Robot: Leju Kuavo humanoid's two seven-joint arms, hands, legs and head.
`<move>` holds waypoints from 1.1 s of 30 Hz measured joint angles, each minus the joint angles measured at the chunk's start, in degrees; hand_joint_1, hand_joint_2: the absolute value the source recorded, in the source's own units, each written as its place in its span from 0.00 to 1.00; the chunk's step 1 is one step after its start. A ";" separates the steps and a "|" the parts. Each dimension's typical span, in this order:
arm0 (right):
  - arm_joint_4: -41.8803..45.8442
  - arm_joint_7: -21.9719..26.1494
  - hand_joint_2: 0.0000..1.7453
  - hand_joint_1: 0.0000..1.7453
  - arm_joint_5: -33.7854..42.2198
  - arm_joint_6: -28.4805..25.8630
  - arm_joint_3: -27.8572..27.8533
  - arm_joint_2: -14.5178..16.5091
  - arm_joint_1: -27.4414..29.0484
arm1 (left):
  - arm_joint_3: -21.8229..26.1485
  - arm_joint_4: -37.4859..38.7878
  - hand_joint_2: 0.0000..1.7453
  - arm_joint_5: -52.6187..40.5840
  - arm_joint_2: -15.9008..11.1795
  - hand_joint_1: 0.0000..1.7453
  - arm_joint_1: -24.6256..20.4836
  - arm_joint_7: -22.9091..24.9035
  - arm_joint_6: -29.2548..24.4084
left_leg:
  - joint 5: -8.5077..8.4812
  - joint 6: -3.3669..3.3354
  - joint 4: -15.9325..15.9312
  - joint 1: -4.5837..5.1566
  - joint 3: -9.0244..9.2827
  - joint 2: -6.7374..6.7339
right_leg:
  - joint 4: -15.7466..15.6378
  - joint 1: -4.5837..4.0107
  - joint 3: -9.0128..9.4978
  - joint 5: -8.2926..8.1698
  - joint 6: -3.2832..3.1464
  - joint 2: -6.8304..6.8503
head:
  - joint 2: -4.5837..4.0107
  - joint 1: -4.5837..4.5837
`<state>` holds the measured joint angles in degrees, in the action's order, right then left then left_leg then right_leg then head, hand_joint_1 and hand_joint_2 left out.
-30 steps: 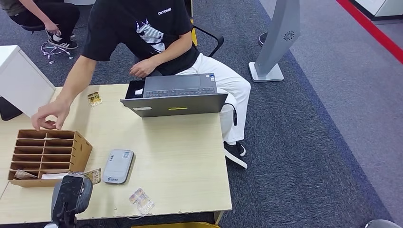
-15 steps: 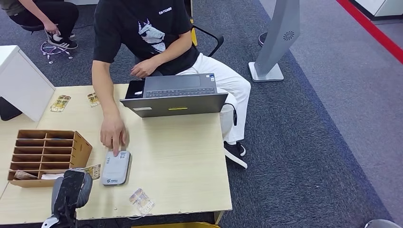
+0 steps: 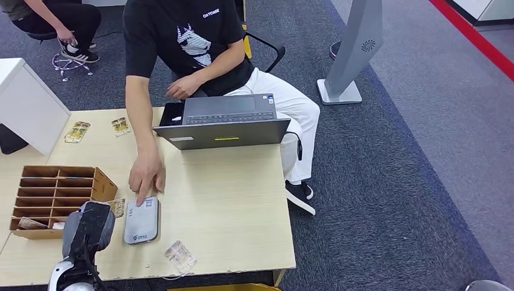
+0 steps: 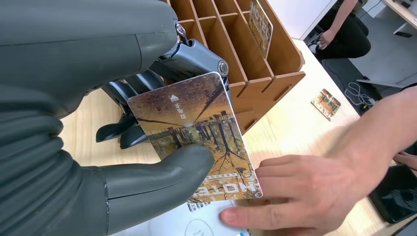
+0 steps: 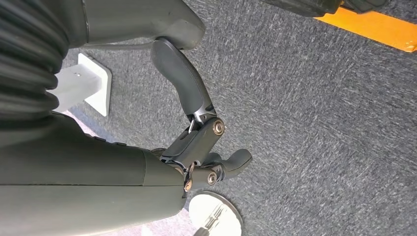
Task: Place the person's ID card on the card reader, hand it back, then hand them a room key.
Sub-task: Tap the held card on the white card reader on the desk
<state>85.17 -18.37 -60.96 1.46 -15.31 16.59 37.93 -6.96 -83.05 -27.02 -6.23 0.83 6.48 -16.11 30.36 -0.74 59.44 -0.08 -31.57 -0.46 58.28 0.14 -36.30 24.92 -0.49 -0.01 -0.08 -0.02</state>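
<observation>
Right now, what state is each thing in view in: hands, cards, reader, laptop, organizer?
Left hand: holds the hotel card.
Hotel card: pinched, tilted above the card reader.
Right hand: hangs over carpet, holding nothing.
Card reader: flat on the table, person's hand touching it.
Laptop: open.
Wooden organizer: mostly empty slots.

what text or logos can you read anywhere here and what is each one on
"HOTEL", seen upside down, on the autumn-tree printed card pinched by the left hand.
Small white chest lettering on the person's black T-shirt: too small to read.
Markings on the grey rectangular card reader: too blurred.
Sticker on the grey open laptop: unreadable.
</observation>
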 joint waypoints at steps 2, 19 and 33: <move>-0.01 0.20 1.00 0.00 0.00 0.00 -0.12 0.00 -0.09 | 0.01 0.37 1.00 -0.14 -0.13 1.00 -0.39 0.05 0.02 | 0.00 0.00 0.00 0.00 0.00 0.00 | 0.00 0.00 0.00 0.00 0.00 0.00 | 0.01 0.01; -0.17 0.44 1.00 0.00 -0.01 0.00 -0.55 0.00 -0.53 | 0.03 1.92 1.00 -0.25 -0.24 1.00 -1.10 0.08 0.12 | 0.01 -0.01 0.00 0.00 0.00 0.00 | -0.01 0.00 0.00 0.00 0.01 0.00 | -0.01 0.01; -0.91 2.02 1.00 0.00 -0.04 -0.75 -0.64 0.00 -1.24 | -1.27 3.79 1.00 -5.70 -0.03 1.00 -1.11 0.55 3.97 | 0.00 -0.01 0.00 0.00 0.01 0.00 | -0.01 0.00 0.00 0.00 0.01 -0.02 | -0.01 0.00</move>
<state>84.26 -16.34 -61.00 0.71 -15.94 16.59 36.68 -8.23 -79.26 -32.72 -6.26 -0.28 7.03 -12.15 30.36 -0.74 59.44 -0.08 -31.55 -0.46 58.27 0.14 -36.30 24.92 -0.48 -0.03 -0.09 -0.02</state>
